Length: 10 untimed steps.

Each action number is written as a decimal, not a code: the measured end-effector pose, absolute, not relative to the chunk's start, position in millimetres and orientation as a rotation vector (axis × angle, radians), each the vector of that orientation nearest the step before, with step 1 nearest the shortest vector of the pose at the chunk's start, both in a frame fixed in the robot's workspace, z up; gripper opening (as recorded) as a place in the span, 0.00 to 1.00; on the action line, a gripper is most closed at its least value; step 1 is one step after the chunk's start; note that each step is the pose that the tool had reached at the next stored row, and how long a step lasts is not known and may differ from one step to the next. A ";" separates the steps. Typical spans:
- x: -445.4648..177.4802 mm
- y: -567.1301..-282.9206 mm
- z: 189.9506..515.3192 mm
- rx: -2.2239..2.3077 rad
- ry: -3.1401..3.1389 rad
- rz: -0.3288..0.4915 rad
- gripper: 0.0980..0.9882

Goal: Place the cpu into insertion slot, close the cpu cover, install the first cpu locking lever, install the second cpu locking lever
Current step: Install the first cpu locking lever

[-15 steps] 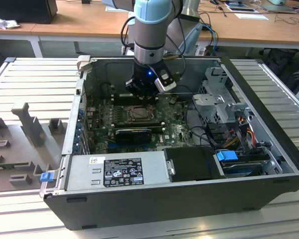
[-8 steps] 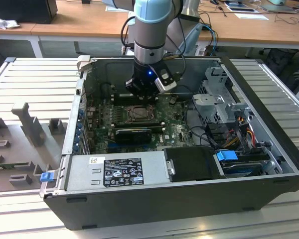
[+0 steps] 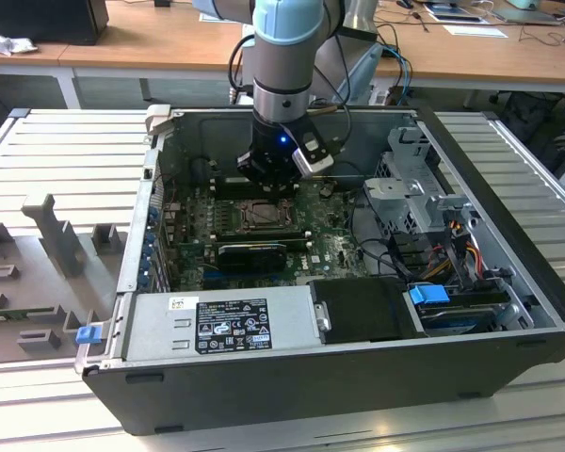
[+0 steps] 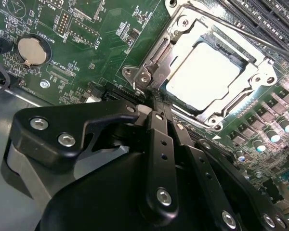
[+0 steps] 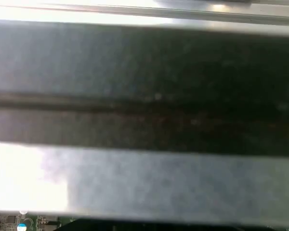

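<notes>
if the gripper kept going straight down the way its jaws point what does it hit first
Probably the cpu cover, at its edge by the corner of the insertion slot, with the cpu seated in the window just beyond. The gripper has its jaws shut together; depth is hard to judge.

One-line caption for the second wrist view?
Hand shut at the socket's edge; cpu seated under the closed cover.

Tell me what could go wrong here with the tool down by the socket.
The tool sits shut at the corner of the cpu cover, which lies flat over the cpu. A slip could scrape the green board or its small parts. Pressing off-centre might bend the thin lever rod.
</notes>
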<state>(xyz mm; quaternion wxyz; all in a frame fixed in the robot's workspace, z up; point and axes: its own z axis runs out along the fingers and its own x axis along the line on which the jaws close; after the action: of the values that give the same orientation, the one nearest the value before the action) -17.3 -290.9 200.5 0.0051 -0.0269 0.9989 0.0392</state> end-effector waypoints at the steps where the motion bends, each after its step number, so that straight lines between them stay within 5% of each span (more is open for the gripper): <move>1: -17.2 -290.7 200.3 -0.084 3.127 0.131 0.01; 10: -17.0 -290.7 209.7 -0.084 3.125 0.162 0.01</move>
<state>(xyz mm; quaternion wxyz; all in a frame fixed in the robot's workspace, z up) -17.0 -290.7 209.7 0.0057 -0.0268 0.9983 0.0518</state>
